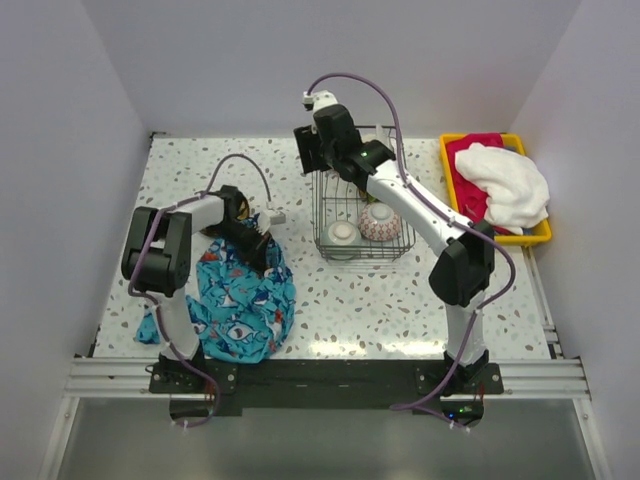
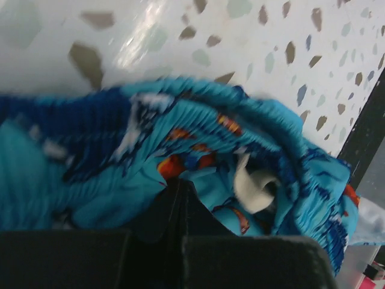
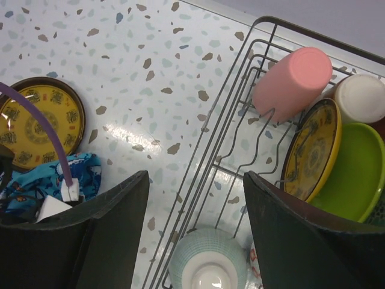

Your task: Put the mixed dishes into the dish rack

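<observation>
Our right claw [image 3: 195, 180] hangs spread and empty over the well-loaded dish rack [image 3: 215, 120], while one yellow plate [image 3: 37, 123] lies out on the bench [image 3: 150, 60], touching the blue cloth [image 2: 120, 156]. Our left claw [image 2: 180, 241] is buried in that cloth, and it is closed. We judge it could snag fabric and drag or tip the plate.

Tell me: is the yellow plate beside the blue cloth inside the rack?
Outside: the yellow plate lies on the table, apart from the dish rack.
</observation>
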`<state>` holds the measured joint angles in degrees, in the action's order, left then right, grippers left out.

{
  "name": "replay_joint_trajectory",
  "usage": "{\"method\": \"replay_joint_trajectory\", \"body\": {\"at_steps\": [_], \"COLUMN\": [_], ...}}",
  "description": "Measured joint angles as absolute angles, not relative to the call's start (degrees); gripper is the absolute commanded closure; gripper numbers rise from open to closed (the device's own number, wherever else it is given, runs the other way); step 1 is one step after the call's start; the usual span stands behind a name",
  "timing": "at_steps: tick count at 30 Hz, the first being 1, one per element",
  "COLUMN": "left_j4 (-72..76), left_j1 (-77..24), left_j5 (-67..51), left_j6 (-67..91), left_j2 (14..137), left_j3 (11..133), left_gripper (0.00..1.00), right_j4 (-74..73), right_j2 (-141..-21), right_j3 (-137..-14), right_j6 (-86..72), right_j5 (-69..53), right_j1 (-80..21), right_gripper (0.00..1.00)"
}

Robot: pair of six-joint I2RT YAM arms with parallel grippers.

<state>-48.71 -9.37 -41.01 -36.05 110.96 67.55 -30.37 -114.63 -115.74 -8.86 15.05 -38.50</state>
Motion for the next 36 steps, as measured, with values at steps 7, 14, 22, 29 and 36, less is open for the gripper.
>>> {"method": "replay_joint_trajectory", "body": {"at_steps": [7, 14, 22, 29, 36], "left_j4": [-56.93, -62.08, -62.46, -63.51, -62.17], "left_j1": [1.58, 9.19, 26.52, 28.93, 18.28], "left_j5": [-36.82, -29.06, -21.47, -22.35, -31.24], "left_j6": [-41.45, -46.37, -44.45, -42.61, -36.77], "left_j2": [110.72, 108.62, 110.32, 111.44, 110.89], "left_j3": [67.64, 65.65, 73.03, 89.21, 106.65], "left_gripper": [1.0, 1.0, 1.0, 0.63, 0.7], "right_j4": [-30.39, -30.63, -30.87, -30.72, -29.41], "right_j2": [-113.3, -116.84, -121.21, -122.45, -127.33], "right_j3": [-116.42, -122.54, -125.47, -126.02, -130.13], "right_j6": [-8.6, -9.82, -11.84, -12.86, -13.06], "right_j5": [12.1, 7.38, 3.42, 0.67, -0.84], "right_j1": [-38.5, -38.5, -38.61, -38.87, -42.26], "right_gripper": [0.32, 0.32, 0.32, 0.32, 0.35]}}
